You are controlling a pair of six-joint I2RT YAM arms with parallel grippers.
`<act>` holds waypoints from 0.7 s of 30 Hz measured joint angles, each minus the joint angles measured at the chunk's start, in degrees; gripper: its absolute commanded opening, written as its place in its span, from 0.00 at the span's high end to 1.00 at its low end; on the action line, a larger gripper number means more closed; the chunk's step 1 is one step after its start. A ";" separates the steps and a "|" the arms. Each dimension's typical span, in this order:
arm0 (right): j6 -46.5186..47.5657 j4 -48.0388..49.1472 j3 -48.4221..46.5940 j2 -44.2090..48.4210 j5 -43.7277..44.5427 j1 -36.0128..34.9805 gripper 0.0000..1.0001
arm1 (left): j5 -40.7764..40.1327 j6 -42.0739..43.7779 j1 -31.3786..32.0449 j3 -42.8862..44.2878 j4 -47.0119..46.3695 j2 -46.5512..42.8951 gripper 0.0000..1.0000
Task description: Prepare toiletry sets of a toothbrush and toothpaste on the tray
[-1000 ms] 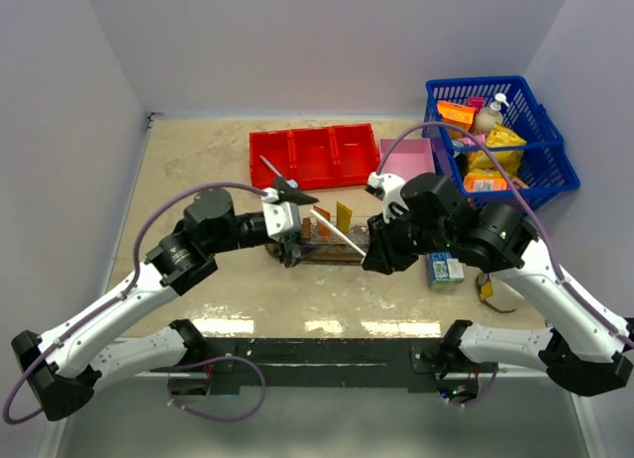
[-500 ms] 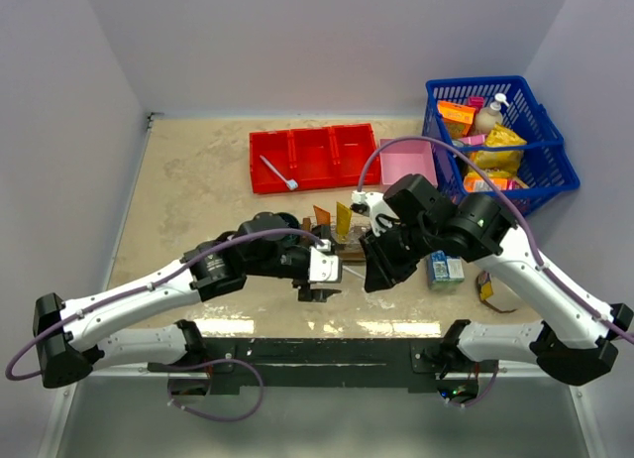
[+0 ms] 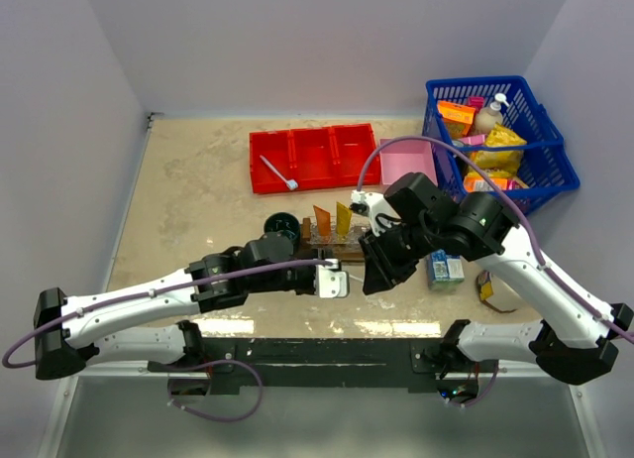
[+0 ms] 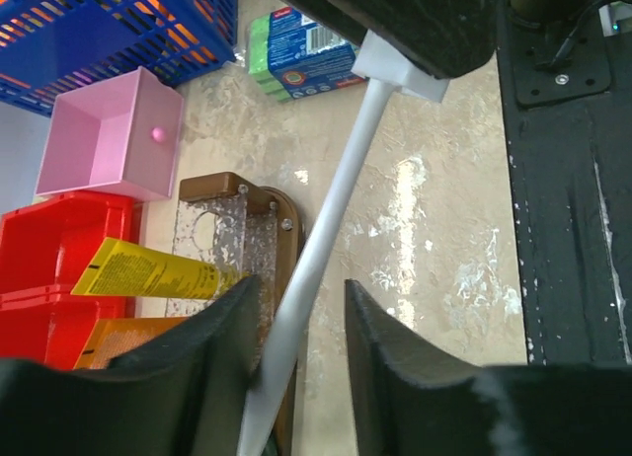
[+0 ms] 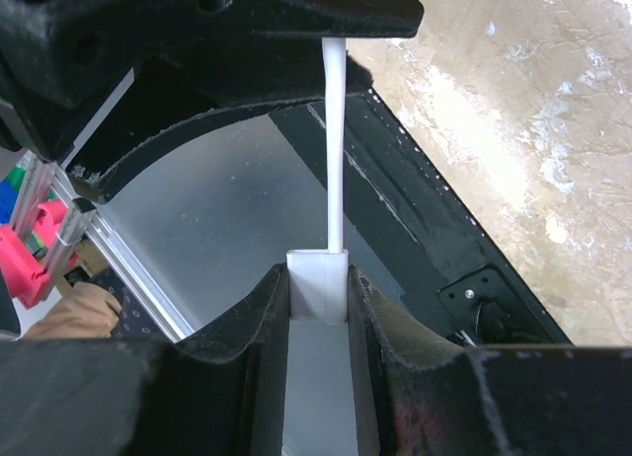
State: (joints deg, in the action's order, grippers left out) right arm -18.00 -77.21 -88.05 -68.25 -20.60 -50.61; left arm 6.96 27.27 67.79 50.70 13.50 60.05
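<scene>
A white toothbrush [image 4: 336, 190] runs slantwise between my two grippers just in front of the tray [image 3: 332, 248]. My right gripper [image 5: 316, 276] is shut on its square end, and the thin stick [image 5: 334, 150] reaches toward the left arm. My left gripper [image 4: 301, 288] straddles the handle: one finger [image 4: 227, 328] touches it, while the other finger shows a gap. On the dark brown tray [image 4: 288, 241] stand a yellower toothpaste tube [image 4: 148, 273] and a deep orange one [image 4: 118, 340], also seen in the top view [image 3: 343, 218] [image 3: 322, 221]. My left gripper [image 3: 335, 280] and right gripper [image 3: 374, 268] sit close together.
A red three-compartment bin [image 3: 312, 156] at the back holds another white toothbrush [image 3: 277, 171]. A pink box [image 3: 408, 161] stands beside it, and a blue basket [image 3: 500, 131] of goods at the far right. A green and blue packet [image 3: 446, 270] lies right of my right gripper.
My left arm moved down and slightly nearer, and its jaws narrowed around the toothbrush handle. My right gripper, holding the toothbrush, shifted slightly nearer.
</scene>
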 measured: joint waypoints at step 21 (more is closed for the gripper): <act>-0.87 0.24 -1.79 -0.57 5.03 0.00 0.32 | -3.85 -2.89 3.98 -4.02 -4.15 -0.15 1.00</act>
State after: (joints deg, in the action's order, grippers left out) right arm -18.87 -76.97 -89.84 -68.82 -15.57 -50.61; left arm 3.11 24.38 71.77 46.68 9.34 59.90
